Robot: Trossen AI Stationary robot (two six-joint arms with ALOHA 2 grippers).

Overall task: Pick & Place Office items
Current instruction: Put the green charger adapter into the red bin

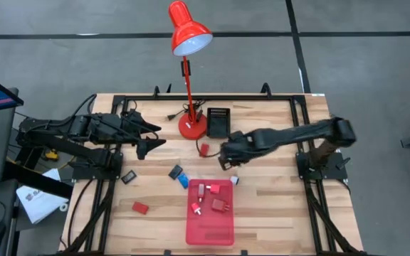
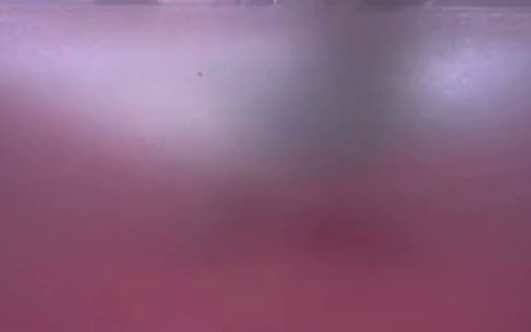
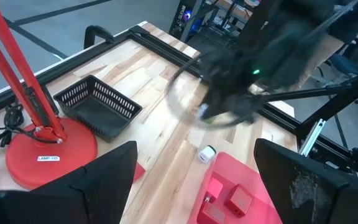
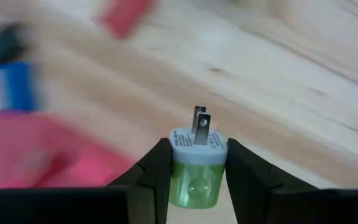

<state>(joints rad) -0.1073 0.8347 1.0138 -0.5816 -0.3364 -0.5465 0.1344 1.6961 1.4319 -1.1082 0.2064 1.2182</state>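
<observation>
My right gripper (image 1: 226,162) hovers over the table's middle, just beyond the red tray (image 1: 210,231), shut on a white-green plug piece (image 4: 194,168). My left gripper (image 1: 149,139) waits open at the table's left and touches nothing. Several red pieces (image 1: 221,206) lie in the tray. On the wood lie a red block (image 1: 203,149), another red block (image 1: 140,208), black pieces (image 1: 128,178), a blue piece (image 1: 183,180) and a small white piece (image 3: 206,154) by the tray's corner. The low view is only a pink blur. My right gripper pinches the white-green piece by the two sides of its green body (image 4: 180,180), between the two fingers (image 4: 157,171). Its white face with two metal prongs (image 4: 199,127) points away from the wrist, past the fingertips. In the left wrist view the gripper is above the table.
The tall red desk lamp stands on its round base (image 1: 192,126) at the table's far middle, with a black mesh basket (image 1: 218,122) beside it. The table's right half and near left corner are bare wood. Black frame rails run along the edges.
</observation>
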